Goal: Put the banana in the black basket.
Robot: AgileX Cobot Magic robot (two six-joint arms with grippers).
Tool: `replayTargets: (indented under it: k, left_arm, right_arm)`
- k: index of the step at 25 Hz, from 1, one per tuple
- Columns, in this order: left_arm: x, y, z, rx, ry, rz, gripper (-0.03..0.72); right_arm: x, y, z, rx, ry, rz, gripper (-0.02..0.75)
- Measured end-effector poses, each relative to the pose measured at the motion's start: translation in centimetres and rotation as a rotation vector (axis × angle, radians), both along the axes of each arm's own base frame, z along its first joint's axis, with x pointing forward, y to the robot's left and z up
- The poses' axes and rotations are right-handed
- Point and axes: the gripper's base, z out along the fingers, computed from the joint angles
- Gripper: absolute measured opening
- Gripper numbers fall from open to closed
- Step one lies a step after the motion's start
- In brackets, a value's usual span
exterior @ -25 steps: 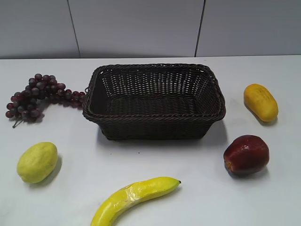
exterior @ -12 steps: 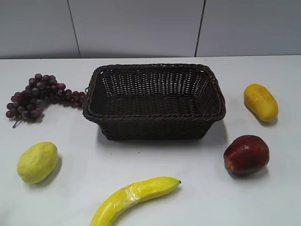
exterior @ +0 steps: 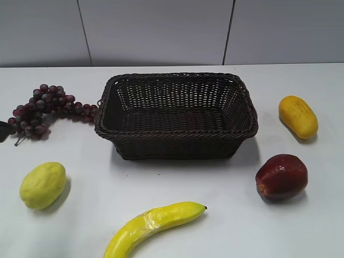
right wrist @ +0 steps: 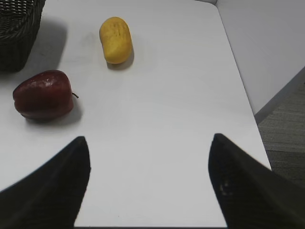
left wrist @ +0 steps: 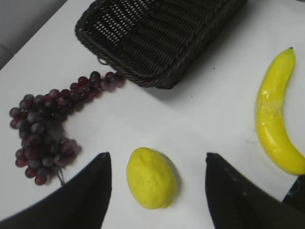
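Observation:
The banana (exterior: 156,223) lies on the white table at the front centre, dark tip to the right, apart from the black basket (exterior: 177,131). The basket stands empty in the middle of the table. In the left wrist view the banana (left wrist: 274,119) is at the right and the basket (left wrist: 119,62) at the top. My left gripper (left wrist: 157,155) is open and empty, above the yellow-green lemon-like fruit (left wrist: 151,177), well left of the banana. My right gripper (right wrist: 150,138) is open and empty over bare table at the right. The basket's corner (right wrist: 16,33) shows at that view's top left.
Dark grapes (exterior: 43,107) lie left of the basket and the lemon-like fruit (exterior: 43,184) at the front left. A red apple (exterior: 281,176) and an orange-yellow oval fruit (exterior: 298,116) lie at the right. The table's right edge (right wrist: 238,71) drops to the floor.
A dark bit of the left arm has come into the exterior view at the left edge, beside the grapes. The fruit and the basket have not moved.

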Motion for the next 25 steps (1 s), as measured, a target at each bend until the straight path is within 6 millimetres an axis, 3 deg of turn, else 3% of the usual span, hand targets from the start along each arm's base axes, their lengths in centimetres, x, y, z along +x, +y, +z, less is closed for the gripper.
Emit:
replayTargets:
  k: [6, 12, 19, 25]
  left_arm:
    - [2.9, -5.5, -2.9, 0.107, 0.122, -0.128, 0.445]
    - [4.2, -10.0, -8.1, 0.198, 0.289, -0.148, 0.441]
    - [4.8, -12.0, -13.9, 0.320, 0.462, -0.106, 0.440]
    - [5.0, -12.9, -17.0, 0.323, 0.579, -0.050, 0.440]
  right_arm:
    - [0.0, 0.0, 0.0, 0.000, 0.000, 0.000, 0.589]
    - [0.0, 0.0, 0.0, 0.000, 0.000, 0.000, 0.589]
    - [0.0, 0.0, 0.0, 0.000, 0.000, 0.000, 0.589]
    - [0.0, 0.0, 0.0, 0.000, 0.000, 0.000, 0.589]
